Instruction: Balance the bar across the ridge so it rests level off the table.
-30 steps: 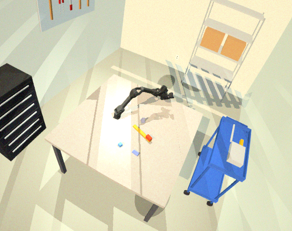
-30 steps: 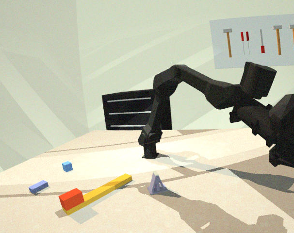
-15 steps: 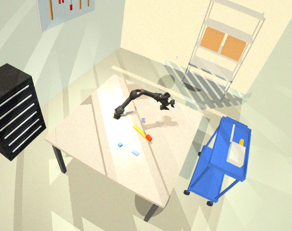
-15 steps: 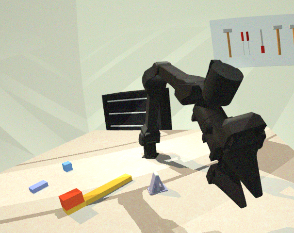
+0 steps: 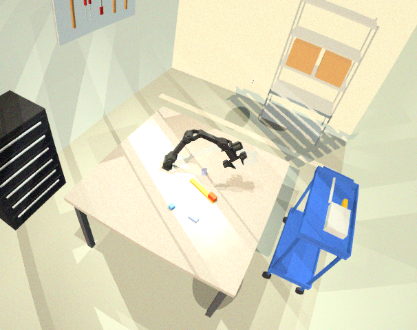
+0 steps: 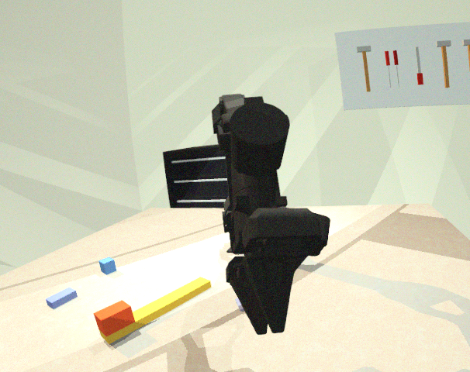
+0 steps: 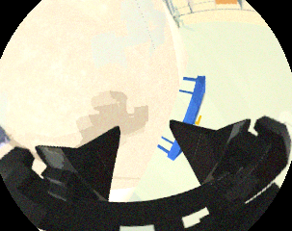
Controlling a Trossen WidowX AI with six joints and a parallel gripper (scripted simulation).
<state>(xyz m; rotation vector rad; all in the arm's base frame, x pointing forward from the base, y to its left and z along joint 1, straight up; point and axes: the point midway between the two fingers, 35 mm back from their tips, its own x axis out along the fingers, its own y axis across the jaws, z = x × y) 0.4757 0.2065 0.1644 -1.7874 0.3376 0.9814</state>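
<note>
The bar (image 5: 201, 188) (image 6: 169, 297) is a yellow strip with an orange block (image 5: 212, 196) (image 6: 114, 313) on one end. It lies flat on the table (image 5: 130, 213) (image 6: 387, 300). The ridge (image 5: 204, 172) is a small lavender wedge standing just beyond the bar's plain end. In the exterior view it is almost hidden behind my fingers, with only a sliver (image 6: 239, 304) showing. My gripper (image 5: 234, 163) (image 6: 269, 330) (image 7: 145, 126) is open and empty. It points down above the table, to the right of the ridge and clear of the bar. The wrist view shows the table edge, the floor beyond it and part of the blue cart between the fingers.
A small blue cube (image 5: 171, 206) (image 6: 107, 265) and a flat lavender block (image 5: 193, 218) (image 6: 61, 297) lie on the table beyond the bar. A blue cart (image 5: 318, 227) (image 7: 192, 92) stands off the table's right edge. A black drawer cabinet (image 5: 16, 156) (image 6: 195, 176) stands to the left.
</note>
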